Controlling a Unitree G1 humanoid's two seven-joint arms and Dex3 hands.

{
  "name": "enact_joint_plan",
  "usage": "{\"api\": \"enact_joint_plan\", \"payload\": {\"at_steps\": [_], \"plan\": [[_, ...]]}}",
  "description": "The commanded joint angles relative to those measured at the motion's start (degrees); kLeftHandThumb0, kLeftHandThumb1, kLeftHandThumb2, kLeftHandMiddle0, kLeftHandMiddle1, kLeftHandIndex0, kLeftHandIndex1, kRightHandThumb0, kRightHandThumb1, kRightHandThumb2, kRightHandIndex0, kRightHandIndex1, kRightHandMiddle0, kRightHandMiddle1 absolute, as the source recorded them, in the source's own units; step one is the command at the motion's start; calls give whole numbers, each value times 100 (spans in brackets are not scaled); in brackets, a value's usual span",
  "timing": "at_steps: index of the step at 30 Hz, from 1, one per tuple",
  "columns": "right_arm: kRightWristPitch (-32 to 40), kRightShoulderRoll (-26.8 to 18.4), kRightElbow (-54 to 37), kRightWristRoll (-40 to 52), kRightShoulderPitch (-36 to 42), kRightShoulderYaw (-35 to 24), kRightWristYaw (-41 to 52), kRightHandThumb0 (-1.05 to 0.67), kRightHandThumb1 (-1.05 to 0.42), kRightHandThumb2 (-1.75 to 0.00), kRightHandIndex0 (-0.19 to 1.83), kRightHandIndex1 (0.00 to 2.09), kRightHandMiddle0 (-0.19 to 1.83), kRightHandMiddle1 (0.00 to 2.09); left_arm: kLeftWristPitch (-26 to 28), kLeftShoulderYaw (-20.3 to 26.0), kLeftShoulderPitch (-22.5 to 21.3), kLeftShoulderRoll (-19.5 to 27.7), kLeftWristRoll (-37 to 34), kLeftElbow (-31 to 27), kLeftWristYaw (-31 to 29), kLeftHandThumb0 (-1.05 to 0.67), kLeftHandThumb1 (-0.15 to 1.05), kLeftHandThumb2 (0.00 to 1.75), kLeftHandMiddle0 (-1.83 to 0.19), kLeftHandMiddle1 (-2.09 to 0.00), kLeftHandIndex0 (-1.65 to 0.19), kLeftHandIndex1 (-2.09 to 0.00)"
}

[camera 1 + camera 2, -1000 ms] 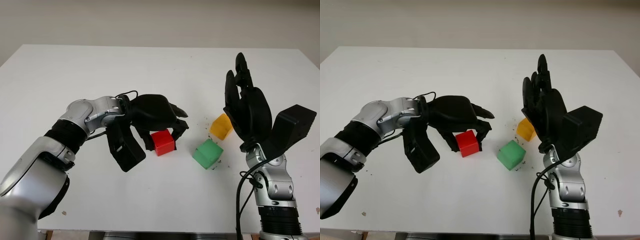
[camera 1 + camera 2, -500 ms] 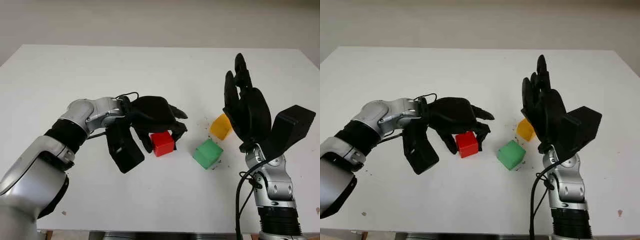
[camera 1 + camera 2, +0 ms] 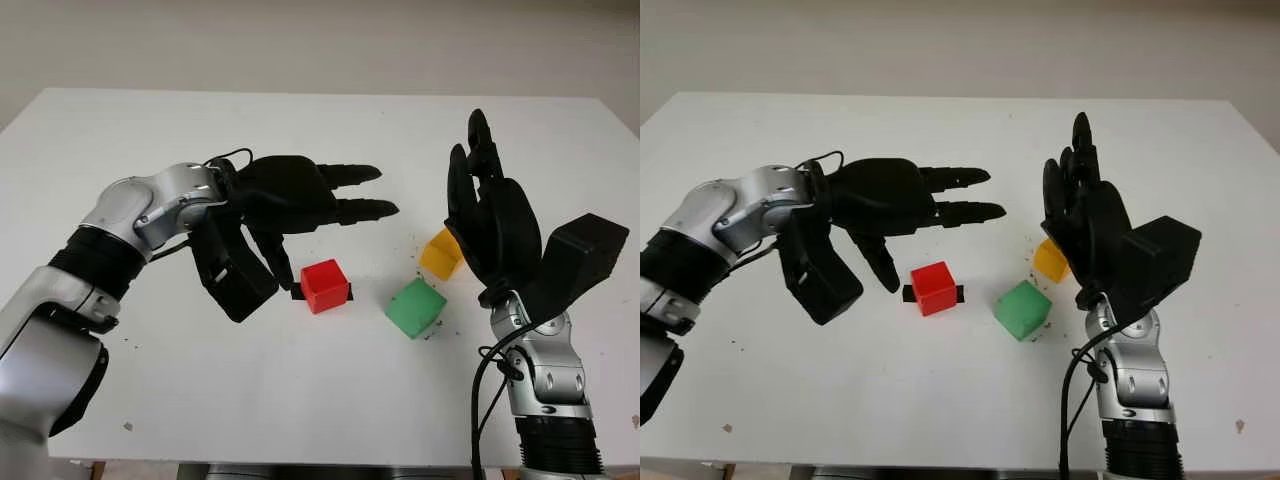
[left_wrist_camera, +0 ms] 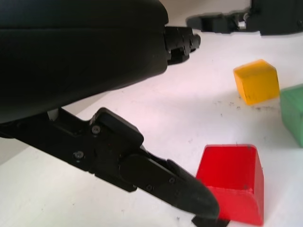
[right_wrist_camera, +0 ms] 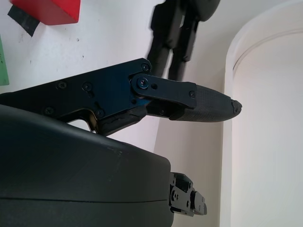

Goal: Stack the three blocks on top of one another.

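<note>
Three blocks lie apart on the white table: a red block in the middle, a green block to its right, and a yellow block behind the green one. My left hand hovers open above and to the left of the red block, its fingers stretched out over the table and its thumb hanging down beside the block without touching it. My right hand stands upright and open just right of the yellow block. The left wrist view shows the red block close by.
A small black tape mark sticks out from under the red block. Dark specks dot the table around the green and yellow blocks. The table's front edge runs just before my arms.
My left hand was curled around the red block; now it has uncurled and lifted up and to the left. The red block stays on the table. The right hand has not moved.
</note>
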Motion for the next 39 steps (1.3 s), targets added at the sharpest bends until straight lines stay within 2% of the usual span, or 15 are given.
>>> {"api": "enact_joint_plan", "payload": {"at_steps": [1, 3, 6, 8, 9, 12, 14, 17, 20, 24, 30, 33, 39], "plan": [[-66, -41, -11, -17, -32, -12, 40, -73, -105, -59, -19, 0, -19, 0, 204, 316, 158, 211, -337, -296, -198, -84, 87, 5, 19, 0, 19, 0], [-138, -240, 17, -103, -75, -56, 164, -73, -105, -59, -19, 0, -19, 0, 888, 771, 409, 278, -1020, -639, -585, -87, 88, 6, 19, 0, 19, 0], [-204, -521, 83, -183, -212, -195, 272, -75, -105, -47, -19, 0, -19, 1, 1935, 1492, 695, 324, -2128, -953, -1069, -94, 100, 14, 19, 0, 19, 0], [-320, -821, 257, -256, -406, -271, 434, -75, -105, -39, -18, 1, -18, 3, 2524, 2027, 933, 312, -2835, -1058, -1131, -97, 104, 38, 19, 0, 19, 0], [-414, -993, 383, -318, -514, -288, 539, -75, -105, -36, -18, 1, -16, 4, 2762, 2257, 1100, 261, -3067, -1130, -1018, -98, 104, 47, 19, 0, 19, 0], [-523, -1467, 689, -473, -789, -308, 848, -73, -105, -24, -17, 3, -14, 6, 3191, 2704, 1651, 52, -3421, -1438, -551, -95, 105, 59, 19, 0, 19, 0], [-463, -1803, 957, -505, -1045, -317, 1110, -67, -101, -14, -16, 4, -8, 8, 3213, 2911, 2114, -126, -3545, -1581, -199, -90, 105, 62, 19, 0, 19, 0], [-423, -2236, 1363, -642, -1394, -262, 1451, -59, -92, -6, -12, 6, 2, 11, 3657, 3218, 2731, -501, -3985, -1950, 136, -84, 105, 62, 19, 0, 19, 0], [-780, -2711, 1808, -1130, -1667, -28, 1675, -60, -86, -4, -5, 9, 12, 13, 3788, 3367, 3221, -841, -4202, -2222, 500, -76, 105, 61, 19, 0, 19, 0], [-1528, -3212, 2429, -1826, -2027, 363, 1831, -62, -80, -4, 4, 11, 22, 12, 3835, 3469, 3770, -1140, -4160, -2500, 1000, -77, 105, 66, 19, 0, 19, 0], [-2430, -3618, 2982, -2649, -2480, 948, 1948, -60, -76, -4, 9, 9, 32, 11, 3865, 3655, 4433, -1534, -4413, -2875, 1334, -78, 105, 64, 19, 0, 19, 0], [-2954, -3849, 3243, -3352, -2725, 1388, 1860, -64, -79, -6, 8, 8, 32, 9, 3782, 3741, 4642, -1689, -4454, -2916, 1491, -78, 105, 63, 19, -1, 19, 0], [-3402, -4076, 3236, -4321, -2909, 1942, 1758, -60, -82, -6, 5, 5, 33, 8, 3732, 3870, 4803, -1811, -4487, -2908, 1713, -78, 105, 59, 19, -3, 19, 0]]}}
